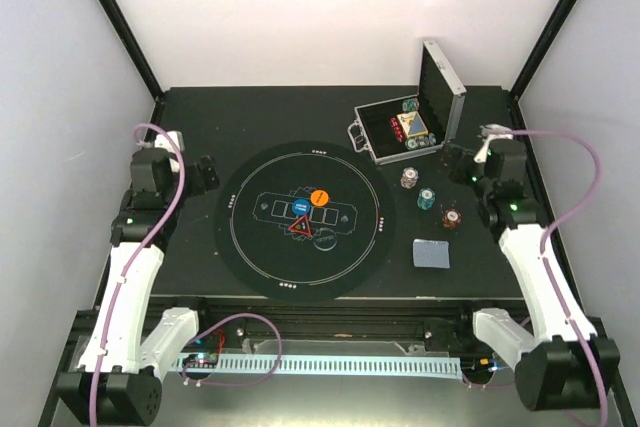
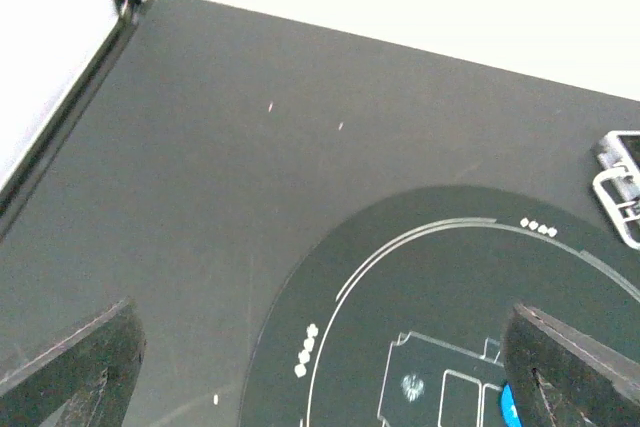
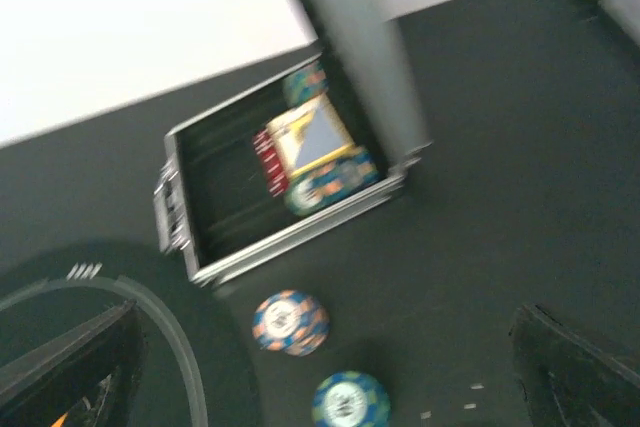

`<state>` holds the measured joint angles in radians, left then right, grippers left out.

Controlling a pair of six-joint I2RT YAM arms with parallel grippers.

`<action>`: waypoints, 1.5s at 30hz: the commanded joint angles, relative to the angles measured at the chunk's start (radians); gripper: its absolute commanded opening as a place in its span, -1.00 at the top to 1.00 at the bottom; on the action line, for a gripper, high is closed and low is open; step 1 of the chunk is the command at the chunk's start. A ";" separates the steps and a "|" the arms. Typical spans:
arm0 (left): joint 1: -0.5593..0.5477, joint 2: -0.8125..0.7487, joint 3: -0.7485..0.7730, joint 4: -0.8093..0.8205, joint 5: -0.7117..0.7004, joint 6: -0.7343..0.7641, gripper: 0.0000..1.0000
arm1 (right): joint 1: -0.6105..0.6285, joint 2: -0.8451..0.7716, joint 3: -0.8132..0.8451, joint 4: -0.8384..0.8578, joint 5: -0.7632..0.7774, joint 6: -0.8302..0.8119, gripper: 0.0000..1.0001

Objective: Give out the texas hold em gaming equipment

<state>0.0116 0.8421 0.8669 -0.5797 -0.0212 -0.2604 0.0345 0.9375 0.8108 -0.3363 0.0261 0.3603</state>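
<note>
On the round black mat point(image 1: 260, 247) lie an orange disc point(image 1: 320, 197), a blue disc point(image 1: 299, 207) and a red triangle marker point(image 1: 301, 227). To its right stand a white chip stack point(image 1: 408, 178), a teal stack point(image 1: 427, 198) and a red-brown stack point(image 1: 451, 217), with a grey-blue card deck point(image 1: 431, 253) nearer. My left gripper point(image 1: 205, 177) is open and empty at the mat's left edge point(image 2: 450, 277). My right gripper point(image 1: 462, 165) is open and empty, above the table beside the chips. Its blurred view shows the white stack point(image 3: 290, 322) and the teal stack point(image 3: 350, 402).
The open silver case point(image 1: 372, 142) stands at the back right, lid up, with more chips and a card box inside; it also shows in the right wrist view point(image 3: 300, 242). Its handle point(image 2: 620, 187) shows in the left wrist view. Black frame posts rise at the table's back corners.
</note>
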 commanded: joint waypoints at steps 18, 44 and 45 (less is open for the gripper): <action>-0.043 0.120 -0.002 0.077 0.245 0.188 -0.98 | 0.836 0.656 0.361 -0.338 0.159 0.125 -0.89; -0.086 0.156 -0.016 0.050 0.175 0.193 -0.97 | 0.975 0.925 0.421 -0.259 0.074 0.130 -0.77; -0.088 0.158 -0.015 0.048 0.171 0.192 -0.97 | 0.979 0.929 0.424 -0.255 0.072 0.127 -0.75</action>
<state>-0.0662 0.9962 0.8299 -0.5171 0.1761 -0.0807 0.9974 1.8503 1.2079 -0.6071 0.1024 0.5030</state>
